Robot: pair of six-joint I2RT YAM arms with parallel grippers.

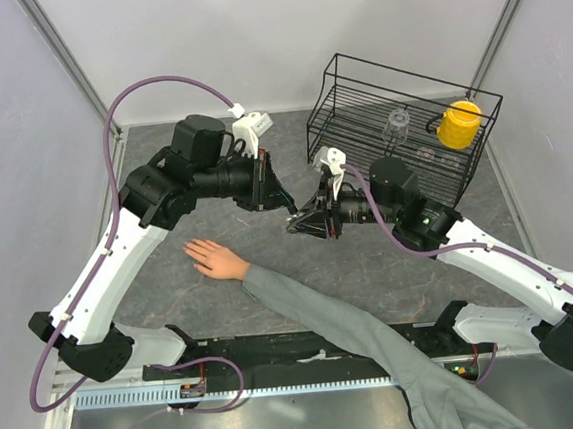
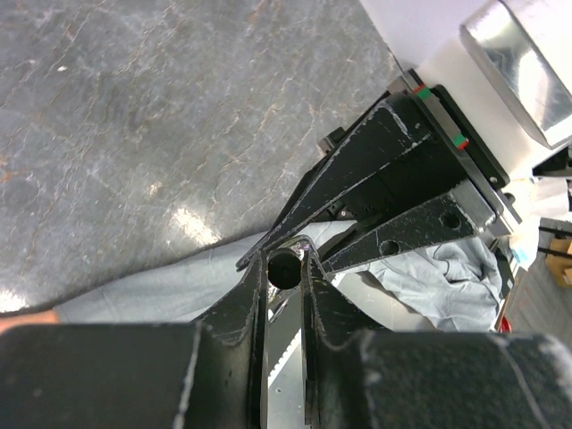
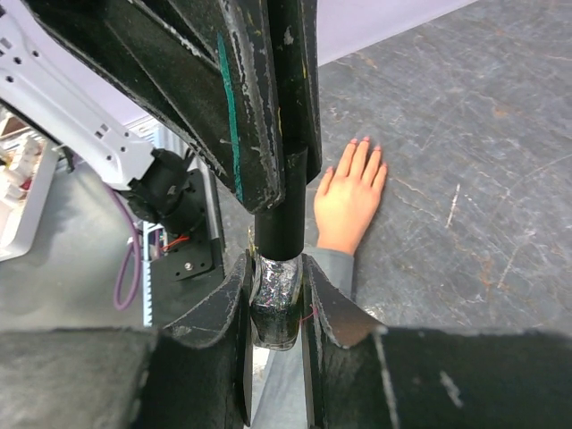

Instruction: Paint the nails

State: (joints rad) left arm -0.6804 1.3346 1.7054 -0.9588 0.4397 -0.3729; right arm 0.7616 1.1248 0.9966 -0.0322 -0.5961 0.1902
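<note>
A bare hand [image 1: 215, 258] with a grey sleeve [image 1: 326, 316] lies flat on the grey table, fingers pointing left. Its red-pink nails [image 3: 365, 141] show in the right wrist view. My right gripper [image 3: 275, 268] is shut on a small dark glittery bottle [image 3: 277, 304], held in the air right of and above the hand. My left gripper [image 2: 284, 259] is shut on the bottle's black cap [image 2: 284, 270], which still sits on the bottle [image 1: 295, 218]. The two grippers meet tip to tip, the left [image 1: 284, 208] over the right [image 1: 305, 223]. No brush is visible.
A black wire rack [image 1: 356, 88] stands at the back right, holding a yellow cup [image 1: 458, 124] and a clear glass [image 1: 396, 125]. Pale walls close the table on three sides. Purple cables loop over both arms.
</note>
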